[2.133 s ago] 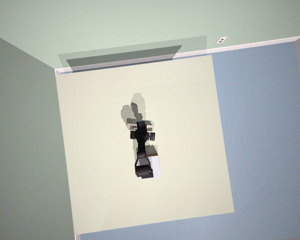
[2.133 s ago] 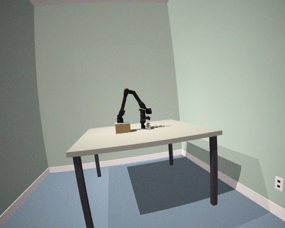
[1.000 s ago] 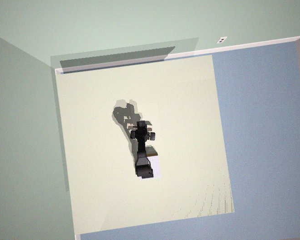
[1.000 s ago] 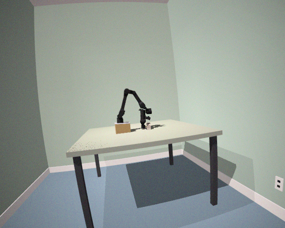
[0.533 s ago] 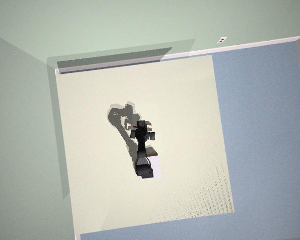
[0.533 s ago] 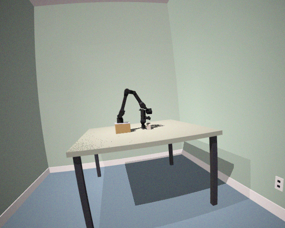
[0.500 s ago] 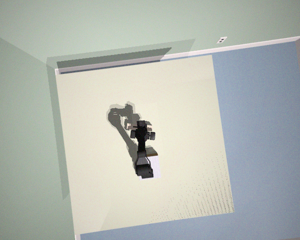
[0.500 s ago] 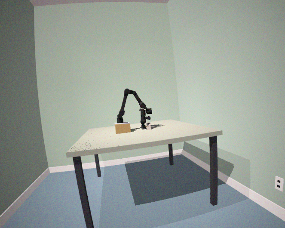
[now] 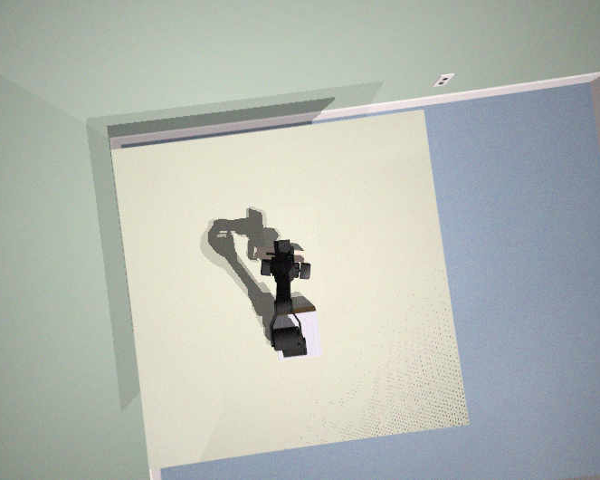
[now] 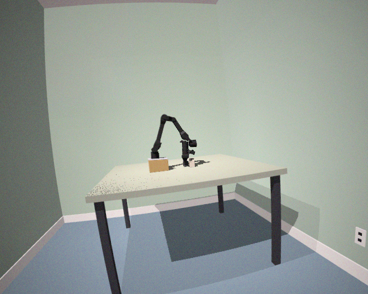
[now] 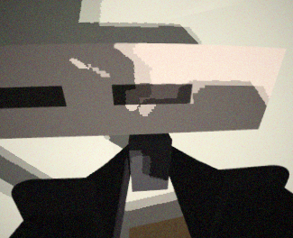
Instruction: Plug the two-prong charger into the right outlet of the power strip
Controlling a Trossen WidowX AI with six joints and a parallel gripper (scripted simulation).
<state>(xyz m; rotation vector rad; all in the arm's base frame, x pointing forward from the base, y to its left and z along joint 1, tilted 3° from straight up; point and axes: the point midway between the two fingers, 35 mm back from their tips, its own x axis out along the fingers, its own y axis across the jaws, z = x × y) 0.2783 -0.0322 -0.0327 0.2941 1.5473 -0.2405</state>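
The power strip (image 11: 240, 63) (image 9: 260, 253) (image 10: 191, 163) is a pale pinkish bar that crosses the upper part of the wrist view, partly in shadow. Its right outlet (image 11: 151, 95) is a dark slot, with the left outlet (image 11: 23, 97) beside it. My gripper (image 11: 147, 148) (image 10: 185, 164) points down and is shut on the charger (image 11: 150, 184), a small dark block. In the wrist view the charger's far edge meets the strip's near edge, below the right outlet. The prongs are not visible, and the height gap cannot be told. In the top view the arm hides the fingertips.
A box (image 9: 311, 335) (image 10: 158, 165) with a white top and orange-brown side stands at the arm's base on the pale table (image 9: 366, 206) (image 10: 241, 167). The arm's shadow falls across the strip and table. A wall outlet (image 9: 443, 80) (image 10: 360, 236) is far off.
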